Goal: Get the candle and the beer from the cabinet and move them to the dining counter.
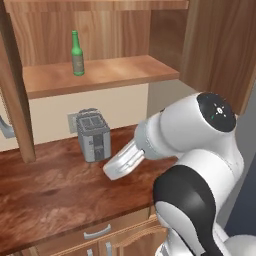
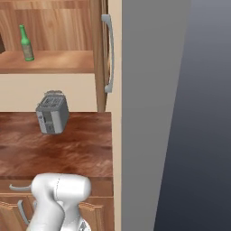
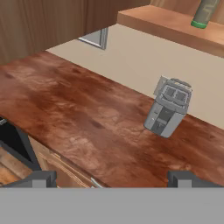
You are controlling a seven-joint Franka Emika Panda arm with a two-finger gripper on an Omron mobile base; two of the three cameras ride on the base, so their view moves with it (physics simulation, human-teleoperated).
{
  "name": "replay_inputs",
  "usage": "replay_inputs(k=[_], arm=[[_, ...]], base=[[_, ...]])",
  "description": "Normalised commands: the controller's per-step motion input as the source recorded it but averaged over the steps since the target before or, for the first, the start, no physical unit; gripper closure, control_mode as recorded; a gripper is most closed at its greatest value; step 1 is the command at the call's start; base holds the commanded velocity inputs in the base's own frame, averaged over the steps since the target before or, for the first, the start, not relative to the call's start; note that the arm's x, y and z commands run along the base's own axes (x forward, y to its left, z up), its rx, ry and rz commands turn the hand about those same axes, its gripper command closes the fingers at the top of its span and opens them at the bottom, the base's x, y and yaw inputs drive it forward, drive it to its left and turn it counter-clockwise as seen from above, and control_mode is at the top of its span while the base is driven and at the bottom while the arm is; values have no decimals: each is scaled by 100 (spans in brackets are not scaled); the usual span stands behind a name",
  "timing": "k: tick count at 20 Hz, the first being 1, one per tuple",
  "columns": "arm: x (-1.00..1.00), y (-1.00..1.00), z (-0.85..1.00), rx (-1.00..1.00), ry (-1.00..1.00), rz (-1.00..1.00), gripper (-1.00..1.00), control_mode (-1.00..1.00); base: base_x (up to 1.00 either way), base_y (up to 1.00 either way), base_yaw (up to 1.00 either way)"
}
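Note:
The beer (image 1: 77,54) is a slim green bottle standing upright on the lower shelf of the open wooden cabinet (image 1: 100,75). It also shows at the shelf's left in the right base view (image 2: 26,43), and its base is at the top right of the hand view (image 3: 203,13). The candle is out of view, and so is the dining counter. My gripper (image 3: 113,177) hangs open over the front edge of the counter below the cabinet, well below and in front of the beer. Its fingertips (image 3: 43,178) are wide apart with nothing between them.
A grey toaster (image 1: 94,135) stands on the reddish-brown counter (image 1: 50,190) against the back wall. The cabinet's right door (image 2: 100,54) stands open with its long silver handle (image 2: 108,54). A tall grey panel (image 2: 149,113) bounds the counter's right end. Lower cabinets with curved handles (image 1: 97,231) sit beneath.

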Motion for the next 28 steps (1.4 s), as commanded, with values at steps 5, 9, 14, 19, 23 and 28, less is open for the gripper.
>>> replay_inputs(k=[5,9,14,19,23,28], arm=[[0,-54,29,-8,-17,-9,-100,-100],[0,-70,1,-2,-25,0,-100,-100],[0,-43,0,1,-34,1,-100,-100],[9,-4,1,9,-35,2,-100,-100],[18,0,8,19,-20,5,-100,-100],[28,0,41,25,-9,2,-100,-100]], base=[[0,0,0],[0,0,0],[0,0,0],[0,0,0],[0,0,0],[0,0,0]])
